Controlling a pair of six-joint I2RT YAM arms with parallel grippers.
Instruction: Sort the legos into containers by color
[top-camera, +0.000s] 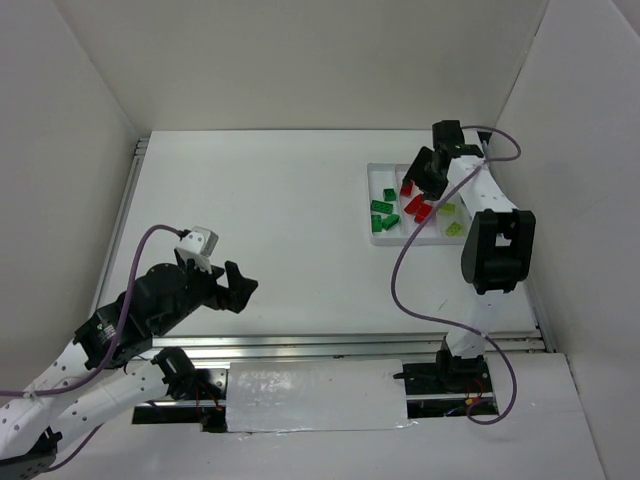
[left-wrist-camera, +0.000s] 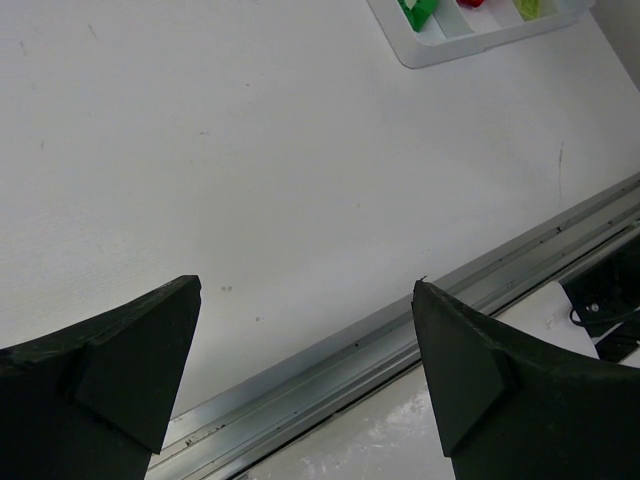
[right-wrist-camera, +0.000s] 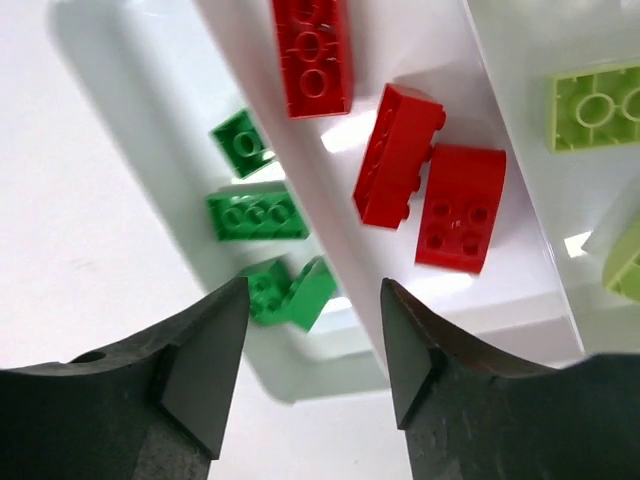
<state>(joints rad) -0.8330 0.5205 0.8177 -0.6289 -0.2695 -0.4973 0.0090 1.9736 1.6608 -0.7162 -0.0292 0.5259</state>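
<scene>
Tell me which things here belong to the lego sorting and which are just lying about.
Job: green legos, red legos, yellow-green legos, white compartment tray, right hand open above it.
Lying about: purple cables, aluminium rail, white sheet at the near edge, left hand open, away from the tray.

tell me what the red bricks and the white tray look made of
The red bricks look like hard moulded plastic, glossy: crisp studs, bright highlights on their faces. The white tray also looks plastic, smooth and slightly shiny: rounded moulded walls, glare spots on its floor.
</scene>
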